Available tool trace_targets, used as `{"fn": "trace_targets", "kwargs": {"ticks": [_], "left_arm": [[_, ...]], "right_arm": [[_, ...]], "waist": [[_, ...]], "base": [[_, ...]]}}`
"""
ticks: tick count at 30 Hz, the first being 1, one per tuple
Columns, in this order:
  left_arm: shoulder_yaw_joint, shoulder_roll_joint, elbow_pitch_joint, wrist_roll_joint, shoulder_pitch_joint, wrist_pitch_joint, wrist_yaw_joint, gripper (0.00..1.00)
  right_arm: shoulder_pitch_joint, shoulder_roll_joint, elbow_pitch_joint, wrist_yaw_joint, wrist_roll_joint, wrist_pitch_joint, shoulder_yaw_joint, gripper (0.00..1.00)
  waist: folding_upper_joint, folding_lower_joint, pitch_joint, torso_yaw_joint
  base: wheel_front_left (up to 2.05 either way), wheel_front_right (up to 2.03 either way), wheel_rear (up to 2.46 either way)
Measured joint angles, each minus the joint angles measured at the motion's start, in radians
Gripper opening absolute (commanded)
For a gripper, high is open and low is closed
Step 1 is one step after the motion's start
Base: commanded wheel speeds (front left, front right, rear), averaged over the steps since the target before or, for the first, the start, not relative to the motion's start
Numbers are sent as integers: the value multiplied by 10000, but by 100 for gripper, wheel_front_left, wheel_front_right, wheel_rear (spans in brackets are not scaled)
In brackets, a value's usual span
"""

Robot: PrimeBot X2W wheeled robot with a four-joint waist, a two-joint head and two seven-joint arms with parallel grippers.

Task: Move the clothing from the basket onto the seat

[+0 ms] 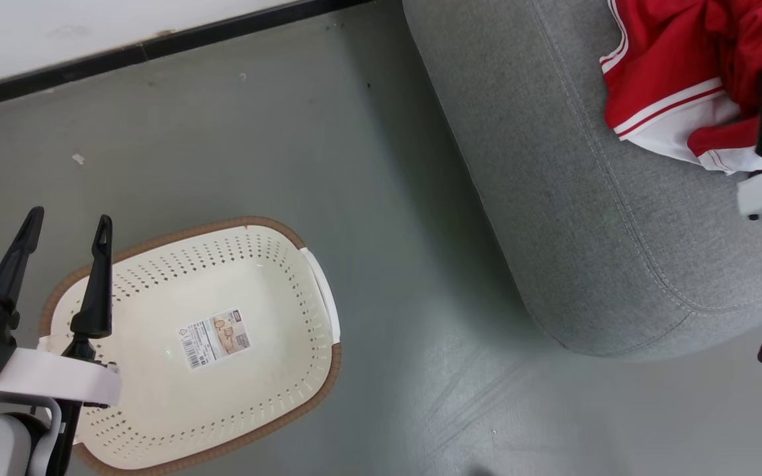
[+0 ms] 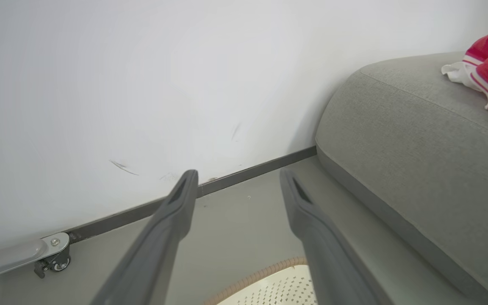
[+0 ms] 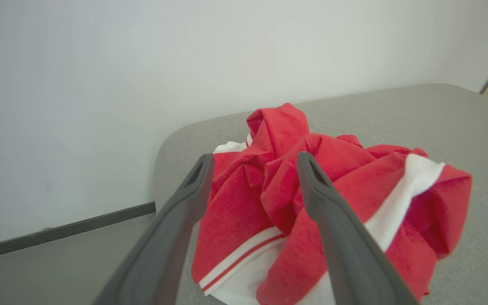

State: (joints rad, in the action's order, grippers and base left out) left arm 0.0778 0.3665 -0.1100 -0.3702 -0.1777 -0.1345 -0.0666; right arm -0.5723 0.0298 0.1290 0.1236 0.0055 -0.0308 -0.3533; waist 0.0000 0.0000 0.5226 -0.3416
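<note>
Head view: the basket is standing on the floor, holding nothing but its printed label. My left gripper is hanging above its left rim, fingers spread, carrying nothing. The clothing is lying in a red-and-white heap on the seat.

Left wrist view: my two fingers are pointing at the wall's skirting with only floor between them. The basket's rim is showing beneath them, and the seat with the clothing is lying off to the right.

Right wrist view: my right gripper is standing wide apart over the heap. Whether a finger is touching cloth I cannot tell.

Judgement: the release step is in hand, and the transfer is looking complete. The next move is calling for a straight lift away, without snagging a fold.
</note>
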Motion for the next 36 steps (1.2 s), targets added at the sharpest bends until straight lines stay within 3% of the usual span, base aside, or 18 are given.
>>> {"fn": "trace_targets", "kwargs": {"ticks": [7, 12, 25, 36], "left_arm": [[4, -360, 230, -244, -4, -328, 0, 100], [-40, -642, 330, -466, -3, -535, -4, 100], [-431, -1279, 878, -1158, 197, -917, -12, 100], [-395, -1325, 1538, -1122, 669, -1072, 222, 100]], "right_arm": [[387, 69, 341, 0, 1697, -362, 1045, 100], [574, 81, 458, 0, 2205, -759, 1768, 100], [1135, 142, 988, 0, 1858, -1781, 3799, 100], [1432, 464, 1233, 0, 1866, -2171, 5066, 100]], "waist": [[0, 0, -433, 290], [0, 0, -686, 513], [0, 0, -1531, 1318], [0, 0, -2284, 1910]], "base": [[0, 0, 0], [0, 0, 0], [0, 0, 0], [0, 0, 0]]}}
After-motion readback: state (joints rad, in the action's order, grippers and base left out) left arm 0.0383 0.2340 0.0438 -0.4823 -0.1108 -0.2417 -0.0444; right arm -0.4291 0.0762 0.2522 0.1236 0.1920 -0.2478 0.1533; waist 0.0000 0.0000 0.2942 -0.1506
